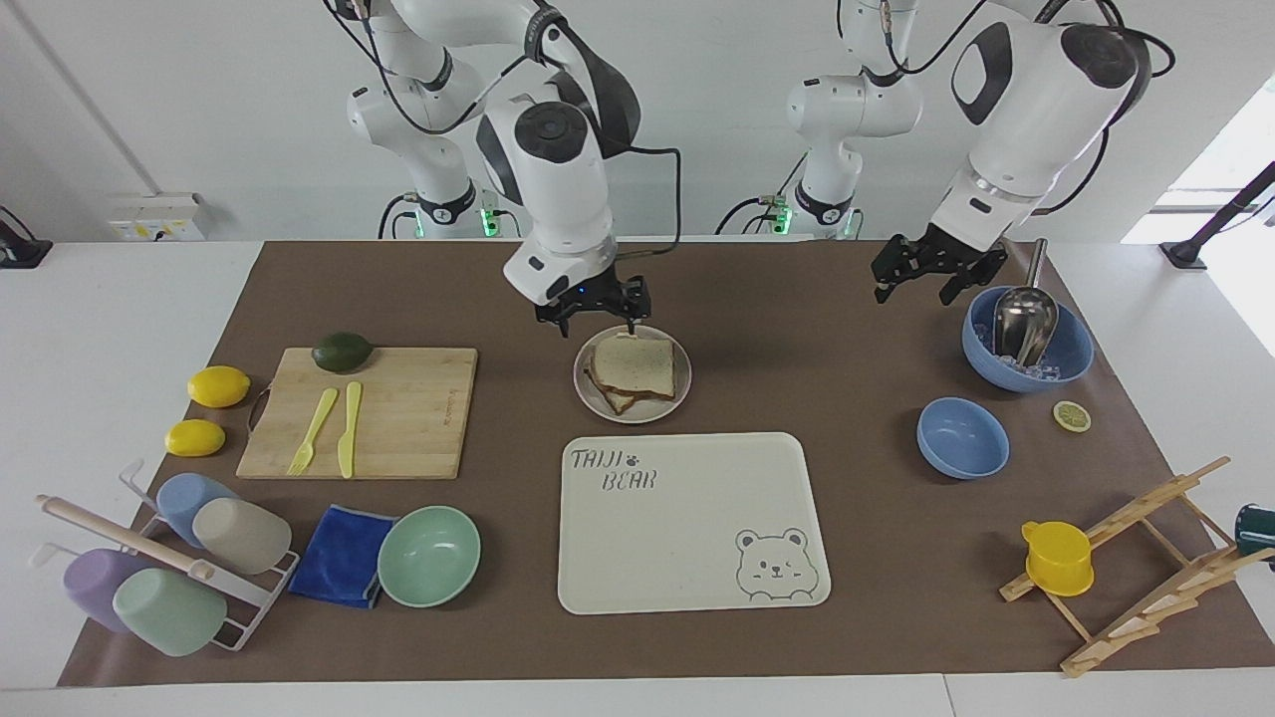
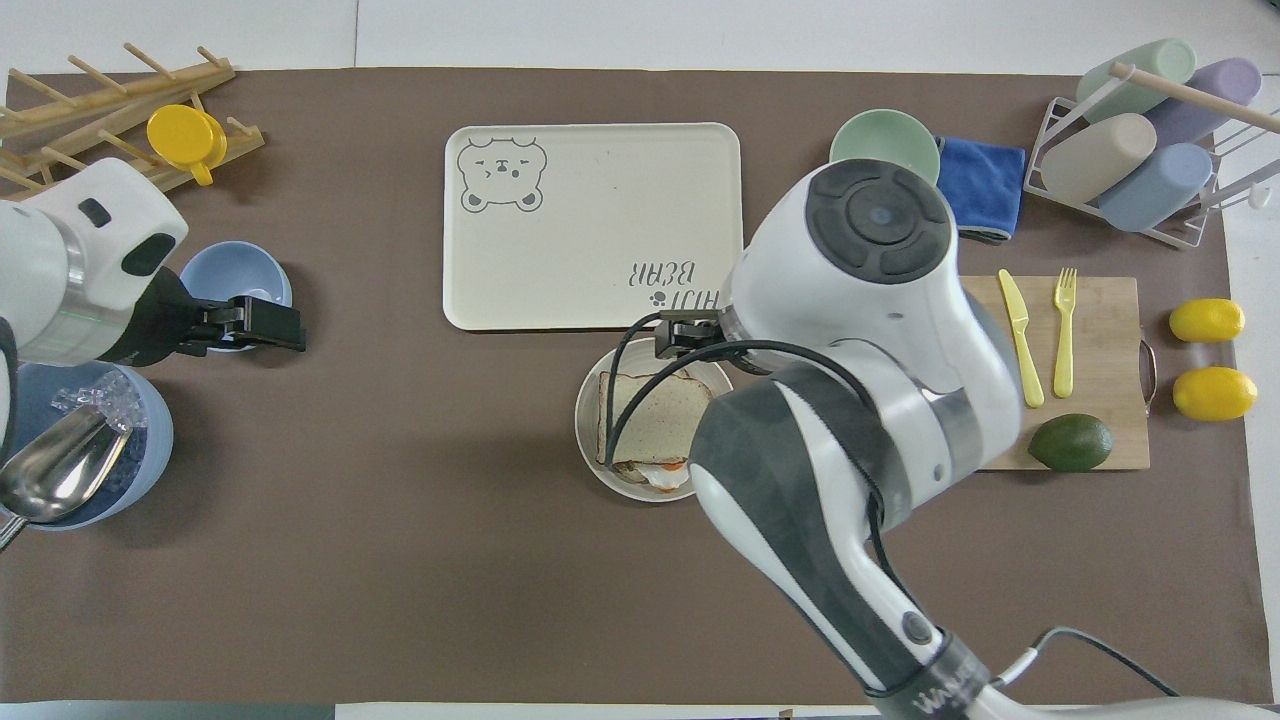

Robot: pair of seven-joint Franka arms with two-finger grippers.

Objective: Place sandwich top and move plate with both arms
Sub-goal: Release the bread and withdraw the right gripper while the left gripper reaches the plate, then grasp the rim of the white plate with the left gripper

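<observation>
While the sandwich top (image 1: 638, 360) lies flat on the stack of bread on the plate (image 1: 593, 394), the right gripper (image 1: 592, 310) hangs in the air above the plate's rim farthest from the robots, on the side toward the right arm's end of the table. Its fingers are spread apart and hold nothing — clear of the bread. In the overhead view the slice (image 2: 655, 425) covers most of the stack, with a bit of egg peeking out at the edge nearer the robots, and the right arm's bulk hides part of the plate (image 2: 590, 450).

The plate sits near the middle of the brown mat (image 1: 797, 329), just beside the cream tray (image 1: 687, 538) with the bear print and nearer to the robots than it. A wooden cutting board (image 1: 398, 398) lies toward the right arm's end.

The left gripper (image 1: 921, 271) is raised over the mat beside the blue bowl (image 1: 1071, 363) that holds ice and a metal scoop (image 1: 1024, 319) — its fingers stand apart, empty. A smaller blue bowl (image 1: 961, 438) sits farther from the robots than that one.
</observation>
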